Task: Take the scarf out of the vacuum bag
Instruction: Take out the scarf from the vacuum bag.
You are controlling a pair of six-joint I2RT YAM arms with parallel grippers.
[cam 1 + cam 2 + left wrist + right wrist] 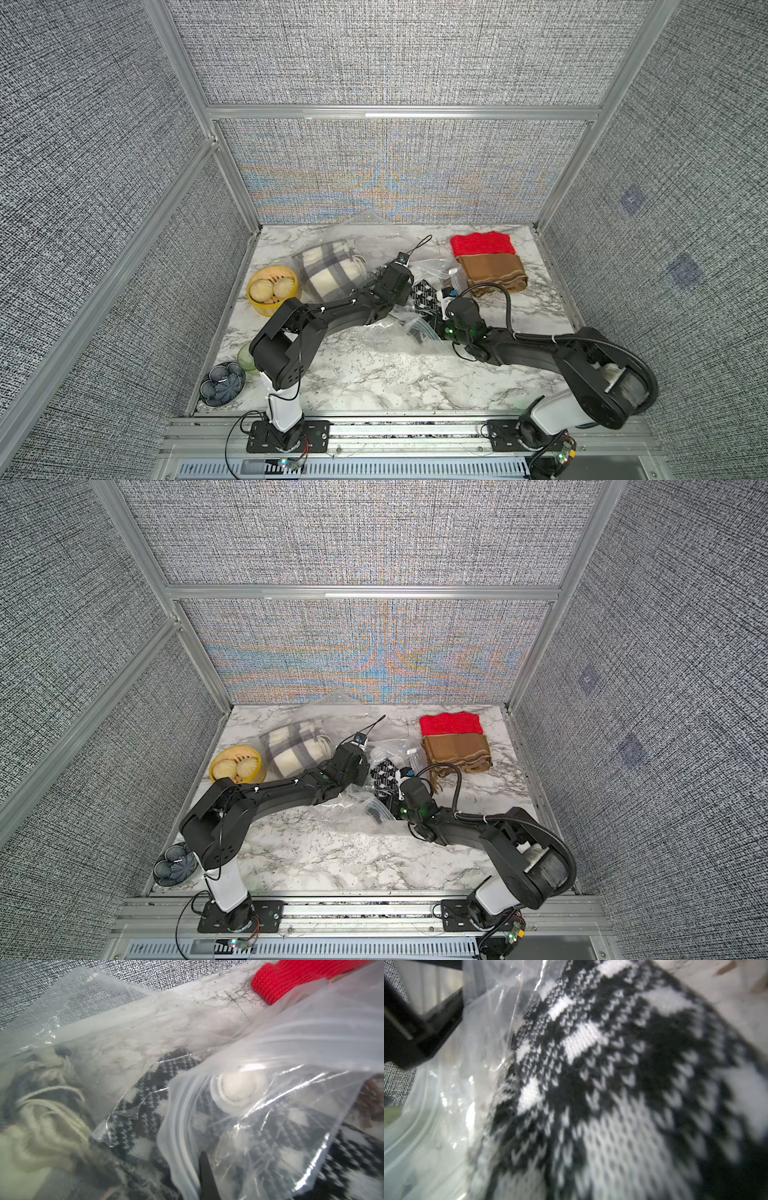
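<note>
The vacuum bag (388, 337) lies crumpled at the table's middle between my two arms, and also shows in the other top view (345, 812). Its round white valve cap (239, 1088) and zip-seal edge (178, 1142) show in the left wrist view. My left gripper (204, 1159) is shut on the bag's plastic beside that edge; only one dark finger (206, 1180) shows. The black-and-white knit scarf (426, 296) sticks partly out of the bag. It fills the right wrist view (612, 1084). My right gripper (437, 309) is shut on the scarf, its fingers hidden.
A cream-and-grey plaid scarf in another clear bag (328, 272) lies at the back left. Next to it stands a yellow basket of buns (272, 291). A red scarf (482, 244) and a brown one (492, 272) lie at the back right. A dark bowl (222, 383) and a green cup (245, 357) stand by the left arm's base.
</note>
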